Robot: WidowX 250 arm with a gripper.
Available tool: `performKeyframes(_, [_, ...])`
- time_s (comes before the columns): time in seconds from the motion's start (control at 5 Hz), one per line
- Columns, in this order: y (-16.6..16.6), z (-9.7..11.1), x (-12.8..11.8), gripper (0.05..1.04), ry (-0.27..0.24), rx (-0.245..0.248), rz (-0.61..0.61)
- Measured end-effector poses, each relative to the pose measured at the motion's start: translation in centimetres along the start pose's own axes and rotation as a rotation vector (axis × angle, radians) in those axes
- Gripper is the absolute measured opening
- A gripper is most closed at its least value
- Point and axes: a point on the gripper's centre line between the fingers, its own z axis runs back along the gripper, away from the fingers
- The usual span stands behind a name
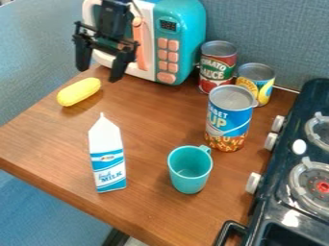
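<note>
The pincer (98, 74) hangs wide open over the wooden surface (151, 113), in front of the toy microwave (191, 36); its height is hard to judge from this slant. Just nearer the camera, the yellow corn (79, 92) lies by the left edge (set at an angle). A milk carton (108, 158) stands left of a teal cup (189, 178), with a soup can (229, 116) behind the cup, near the stove (275, 206).
</note>
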Motion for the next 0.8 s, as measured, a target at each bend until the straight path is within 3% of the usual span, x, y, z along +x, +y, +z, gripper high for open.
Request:
performKeyframes(0.2, [-4.1,1.7,-2.6,1.001,-0.097,-0.072,-0.201])
performKeyframes(0.4, [-7.9,3.2,-5.1,1.001,-0.174,-0.13,-0.329])
performKeyframes(0.8, [-16.9,5.3,-7.4,1.001,-0.319,-0.147,-0.511])
